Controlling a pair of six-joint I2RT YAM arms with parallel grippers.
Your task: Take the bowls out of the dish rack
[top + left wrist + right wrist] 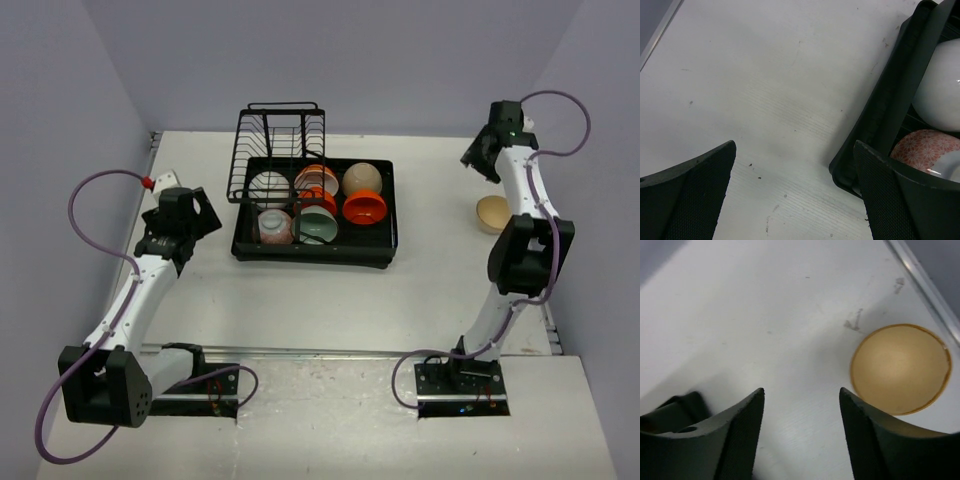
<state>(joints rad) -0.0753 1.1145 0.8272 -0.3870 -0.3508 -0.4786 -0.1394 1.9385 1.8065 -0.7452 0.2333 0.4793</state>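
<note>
Hovering spread and empty, my right end effector (801, 392) is overlooking the round tan bowl (900, 369) on the white table (765, 300), clear of the black wire dish rack (385, 245); my left end effector (795, 145) is hanging wide beside it.

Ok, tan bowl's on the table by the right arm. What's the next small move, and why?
Probably swing the right tool back left to the rack, toward the orange and beige bowls at its right end: it is open, empty and nearer that end.
</note>
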